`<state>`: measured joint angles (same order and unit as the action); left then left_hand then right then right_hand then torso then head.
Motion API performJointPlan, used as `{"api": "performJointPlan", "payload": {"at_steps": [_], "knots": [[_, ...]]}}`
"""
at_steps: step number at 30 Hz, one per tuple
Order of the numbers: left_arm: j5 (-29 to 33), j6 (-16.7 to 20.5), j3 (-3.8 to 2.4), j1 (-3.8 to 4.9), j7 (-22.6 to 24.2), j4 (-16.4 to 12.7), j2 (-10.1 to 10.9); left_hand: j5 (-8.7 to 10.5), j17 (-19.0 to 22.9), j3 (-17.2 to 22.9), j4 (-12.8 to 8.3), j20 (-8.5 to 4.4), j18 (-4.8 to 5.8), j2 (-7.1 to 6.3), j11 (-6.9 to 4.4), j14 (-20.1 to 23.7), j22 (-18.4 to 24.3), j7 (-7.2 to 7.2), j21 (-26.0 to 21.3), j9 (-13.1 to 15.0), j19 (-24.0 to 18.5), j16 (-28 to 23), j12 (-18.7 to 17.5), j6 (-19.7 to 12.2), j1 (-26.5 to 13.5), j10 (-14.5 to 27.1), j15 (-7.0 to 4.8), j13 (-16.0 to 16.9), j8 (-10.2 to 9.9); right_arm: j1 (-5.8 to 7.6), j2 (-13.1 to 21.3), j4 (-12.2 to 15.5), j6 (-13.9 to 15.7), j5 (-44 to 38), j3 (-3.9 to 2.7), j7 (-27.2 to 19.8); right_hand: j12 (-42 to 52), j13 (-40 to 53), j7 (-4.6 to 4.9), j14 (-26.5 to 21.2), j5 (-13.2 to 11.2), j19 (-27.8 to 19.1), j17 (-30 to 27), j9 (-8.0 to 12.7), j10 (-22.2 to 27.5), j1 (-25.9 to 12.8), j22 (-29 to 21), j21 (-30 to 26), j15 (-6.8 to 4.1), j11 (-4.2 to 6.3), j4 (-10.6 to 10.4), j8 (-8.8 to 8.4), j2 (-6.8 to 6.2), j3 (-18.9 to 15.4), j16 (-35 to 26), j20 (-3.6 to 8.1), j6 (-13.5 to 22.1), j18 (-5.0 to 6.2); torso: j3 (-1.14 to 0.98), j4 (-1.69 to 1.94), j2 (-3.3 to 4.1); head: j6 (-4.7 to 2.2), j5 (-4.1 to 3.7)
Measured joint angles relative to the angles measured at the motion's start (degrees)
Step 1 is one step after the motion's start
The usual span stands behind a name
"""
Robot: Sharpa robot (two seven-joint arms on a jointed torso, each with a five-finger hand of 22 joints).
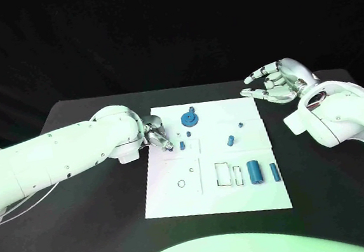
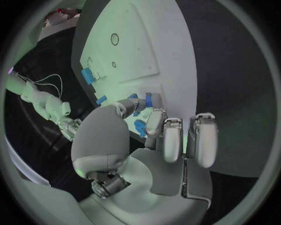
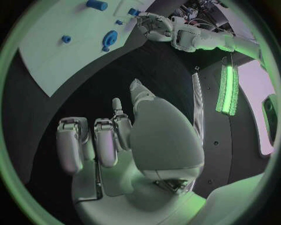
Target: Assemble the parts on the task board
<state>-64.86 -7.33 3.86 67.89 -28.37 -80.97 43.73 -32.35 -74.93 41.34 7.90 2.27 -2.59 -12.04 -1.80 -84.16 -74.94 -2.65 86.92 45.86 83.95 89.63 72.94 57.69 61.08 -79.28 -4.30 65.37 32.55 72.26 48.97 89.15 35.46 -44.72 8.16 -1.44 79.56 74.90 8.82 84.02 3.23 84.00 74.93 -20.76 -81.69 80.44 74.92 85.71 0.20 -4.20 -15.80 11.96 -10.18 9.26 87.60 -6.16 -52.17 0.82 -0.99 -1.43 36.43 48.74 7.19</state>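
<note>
Parts lie scattered on the white board [image 1: 247, 187] mid-worktop; the left hand [image 1: 155, 136] pinches a small blue piece [image 2: 139, 126] at the board's left edge, and a loose pinch could drop it. The right hand [image 1: 276, 83] hovers off the board's far right corner, fingers apart, holding nothing. Black worktop [image 1: 92, 203], black backdrop.

White task board [image 1: 248, 196] lies flat on the black bench [image 1: 93, 210], blue parts scattered across it.
A gear-like part [image 1: 189, 120] sits near its far edge; two cylinders [image 1: 255, 169] lie side by side near its right edge.
</note>
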Motion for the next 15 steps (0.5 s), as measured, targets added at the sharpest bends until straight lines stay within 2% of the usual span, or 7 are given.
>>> {"api": "performJointPlan", "payload": {"at_steps": [15], "knots": [[5.1, -2.1, -0.40, 0.42, -0.1, 2.3, -0.9, 0.07, 0.0, -0.2, -0.2, 0.00, 0.00, 0.28, 0.01, 0.0, 0.0, 0.02, 0.0, 0.0, 0.0, 0.0, 0.0, 0.2, -0.2, 0.0, 0.00, -0.1, 0.1, 0.00, -0.1, -0.1, 0.0, 0.0, 0.00, 0.0, 0.0, 0.0, 0.00, 0.0, 0.0, 0.0, 0.0, 0.0, 0.0, 0.0, 0.0, 0.0, 0.00, 0.00, 0.0, 0.00, 0.00, 0.0, 0.0, 0.00, 0.0, 0.00, -0.01, -0.03, 0.00, 0.10, 0.07]]}}
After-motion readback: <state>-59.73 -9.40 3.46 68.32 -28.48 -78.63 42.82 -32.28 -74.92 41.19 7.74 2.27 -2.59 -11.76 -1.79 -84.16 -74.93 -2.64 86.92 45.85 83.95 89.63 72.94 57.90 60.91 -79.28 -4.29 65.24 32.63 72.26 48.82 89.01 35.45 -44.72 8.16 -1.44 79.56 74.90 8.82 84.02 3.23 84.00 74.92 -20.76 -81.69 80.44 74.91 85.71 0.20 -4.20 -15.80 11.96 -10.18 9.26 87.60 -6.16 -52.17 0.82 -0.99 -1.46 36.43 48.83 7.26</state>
